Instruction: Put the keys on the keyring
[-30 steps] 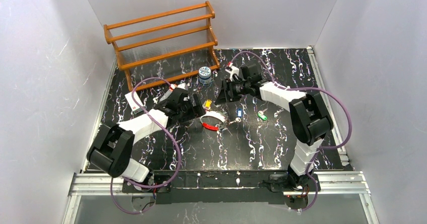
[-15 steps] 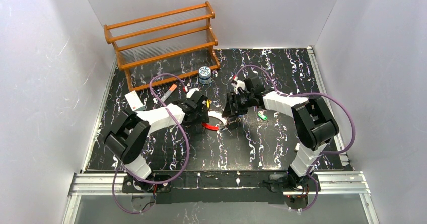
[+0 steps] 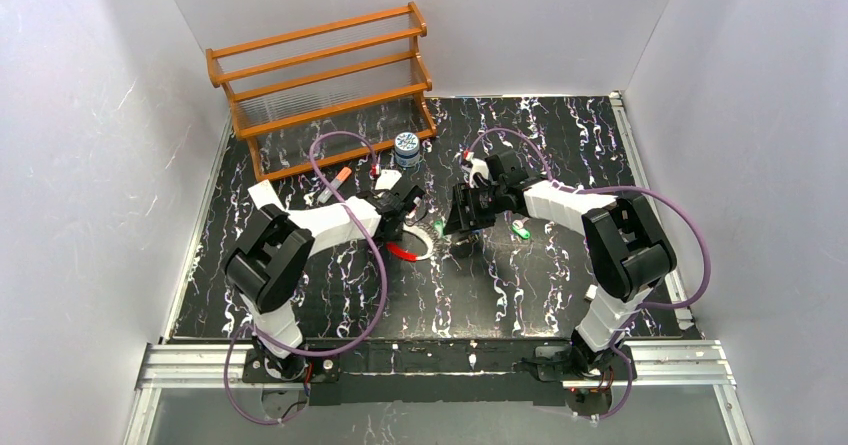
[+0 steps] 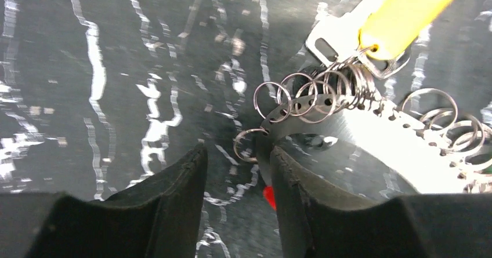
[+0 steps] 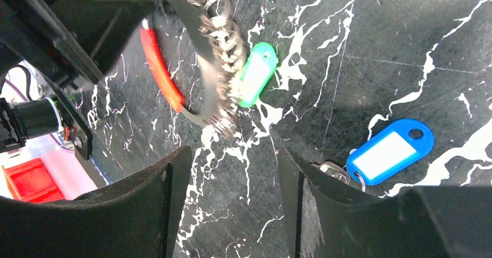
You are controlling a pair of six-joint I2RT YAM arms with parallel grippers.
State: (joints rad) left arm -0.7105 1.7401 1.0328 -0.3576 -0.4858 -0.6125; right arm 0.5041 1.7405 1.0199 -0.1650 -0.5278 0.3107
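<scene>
The keyring (image 4: 371, 130) is a silver band strung with many small rings, with a red stretch (image 5: 162, 66), and it lies mid-table (image 3: 412, 250). My left gripper (image 4: 238, 171) is open and low over it. The band's end and one small ring sit between the jaws, close to the right finger (image 4: 290, 188). A yellow key (image 4: 406, 8) lies at the ring's far side. A green key (image 5: 258, 72) rests against the ring. My right gripper (image 5: 232, 165) is open over bare table, with a blue key (image 5: 390, 151) just outside its right finger. Another green key (image 3: 520, 230) lies further right.
A wooden rack (image 3: 320, 75) stands at the back left, with a blue-white jar (image 3: 406, 147) in front of it. An orange-tipped marker (image 3: 338, 180) and a white card (image 3: 262, 195) lie behind my left arm. White walls close in the table.
My left arm has reached down onto the keyring's end and its jaws have narrowed. My right gripper came down toward the blue key, now covering it from above.
</scene>
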